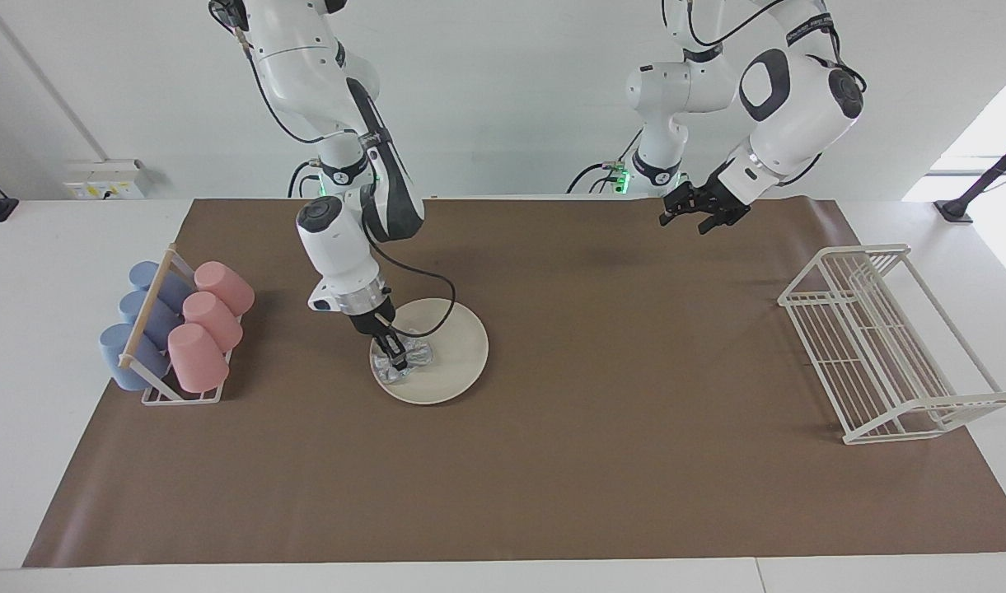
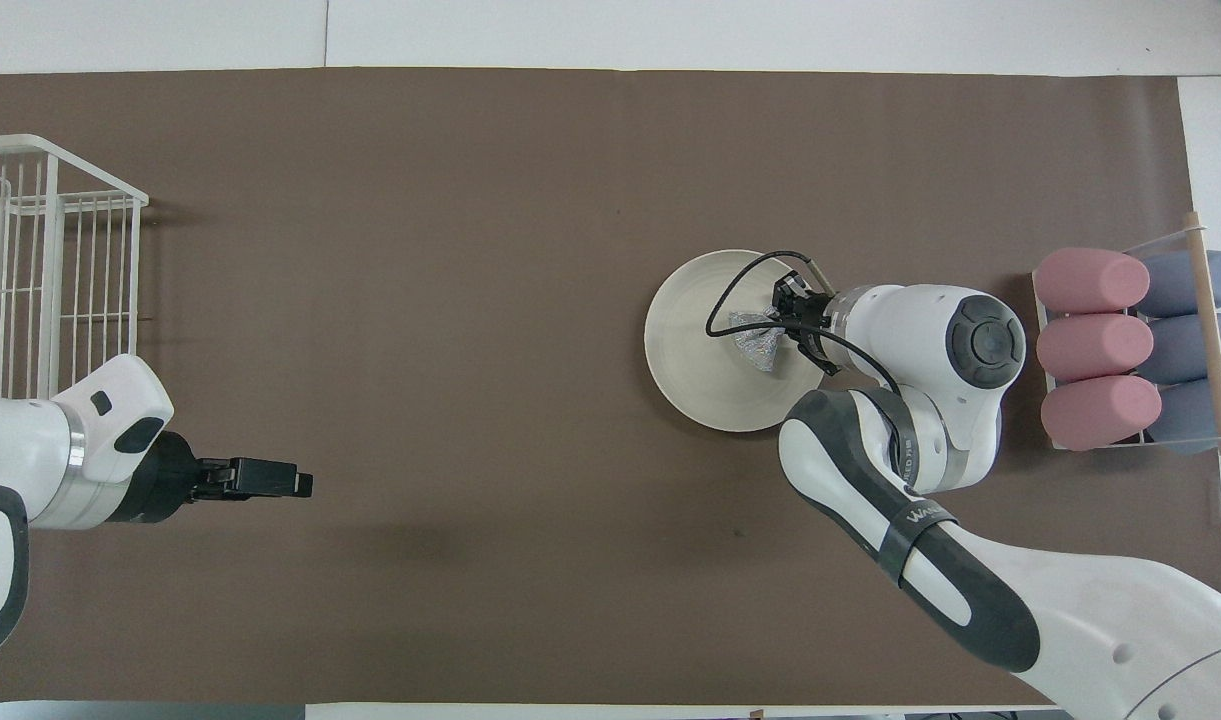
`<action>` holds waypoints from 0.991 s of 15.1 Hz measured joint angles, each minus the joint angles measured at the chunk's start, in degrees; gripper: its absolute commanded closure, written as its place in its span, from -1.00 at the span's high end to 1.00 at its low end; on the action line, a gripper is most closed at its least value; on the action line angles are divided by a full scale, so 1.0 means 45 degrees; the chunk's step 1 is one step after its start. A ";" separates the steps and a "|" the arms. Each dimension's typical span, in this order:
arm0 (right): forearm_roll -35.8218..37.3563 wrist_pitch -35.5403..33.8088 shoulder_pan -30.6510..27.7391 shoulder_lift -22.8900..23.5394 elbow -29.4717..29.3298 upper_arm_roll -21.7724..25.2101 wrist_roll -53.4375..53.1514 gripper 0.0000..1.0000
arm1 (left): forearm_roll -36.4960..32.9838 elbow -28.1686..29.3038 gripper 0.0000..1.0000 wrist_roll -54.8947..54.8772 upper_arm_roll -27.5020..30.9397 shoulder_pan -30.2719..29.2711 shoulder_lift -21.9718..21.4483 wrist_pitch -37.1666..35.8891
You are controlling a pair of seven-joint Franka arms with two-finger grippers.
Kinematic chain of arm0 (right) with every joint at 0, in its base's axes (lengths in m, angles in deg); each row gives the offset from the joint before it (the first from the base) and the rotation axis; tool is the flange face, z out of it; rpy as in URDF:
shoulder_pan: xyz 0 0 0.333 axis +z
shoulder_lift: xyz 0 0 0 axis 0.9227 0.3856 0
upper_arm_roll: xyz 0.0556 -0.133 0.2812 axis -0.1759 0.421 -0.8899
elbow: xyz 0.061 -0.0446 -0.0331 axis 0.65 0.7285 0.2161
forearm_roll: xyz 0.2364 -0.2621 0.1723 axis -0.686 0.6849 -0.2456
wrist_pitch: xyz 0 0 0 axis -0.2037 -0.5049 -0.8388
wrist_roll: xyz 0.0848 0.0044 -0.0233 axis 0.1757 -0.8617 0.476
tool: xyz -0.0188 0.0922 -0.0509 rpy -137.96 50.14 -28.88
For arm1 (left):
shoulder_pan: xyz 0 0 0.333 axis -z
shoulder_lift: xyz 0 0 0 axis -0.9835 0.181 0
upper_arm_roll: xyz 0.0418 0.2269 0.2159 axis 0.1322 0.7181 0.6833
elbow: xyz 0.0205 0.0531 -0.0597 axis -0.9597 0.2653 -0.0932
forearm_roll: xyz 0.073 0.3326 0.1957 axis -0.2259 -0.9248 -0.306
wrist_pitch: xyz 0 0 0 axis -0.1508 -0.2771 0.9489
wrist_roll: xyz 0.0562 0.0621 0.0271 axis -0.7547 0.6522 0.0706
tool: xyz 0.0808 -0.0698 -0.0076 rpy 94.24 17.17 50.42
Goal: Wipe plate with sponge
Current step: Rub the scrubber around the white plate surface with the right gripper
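Observation:
The cream-white plate (image 1: 449,346) lies on the brown mat toward the right arm's end; it also shows in the overhead view (image 2: 690,350). The silvery mesh sponge (image 1: 412,356) rests on the plate near the rim that faces the cup rack, and shows in the overhead view (image 2: 755,342). My right gripper (image 1: 398,356) is shut on the sponge and presses it down onto the plate; it also shows in the overhead view (image 2: 778,325). My left gripper (image 1: 685,222) waits open and empty in the air over the mat, seen in the overhead view too (image 2: 295,485).
A rack of pink and blue cups (image 1: 177,329) lying on their sides stands at the right arm's end, beside the plate (image 2: 1130,350). A white wire rack (image 1: 882,346) (image 2: 40,260) stands at the left arm's end.

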 measured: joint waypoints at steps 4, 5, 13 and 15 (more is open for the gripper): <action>-0.0015 0.0216 0.1201 0.0003 0.0009 -0.0023 -0.2619 -1.00 | -0.0052 -0.0065 1.00 0.0046 -0.0001 0.0000 0.0077 0.0035; -0.0015 0.0482 0.1596 0.0036 0.0060 -0.0033 -0.3343 -1.00 | -0.0053 -0.0065 1.00 0.0052 -0.0001 0.0000 0.0086 0.0043; -0.0039 0.0976 0.1524 0.0113 0.0154 -0.0068 -0.2191 -1.00 | -0.0057 -0.0065 1.00 0.0070 -0.0002 0.0000 0.0103 0.0118; -0.0048 0.0971 0.0764 0.0118 0.0154 -0.0057 -0.0916 -1.00 | -0.0057 -0.0065 1.00 0.0072 -0.0002 0.0000 0.0103 0.0181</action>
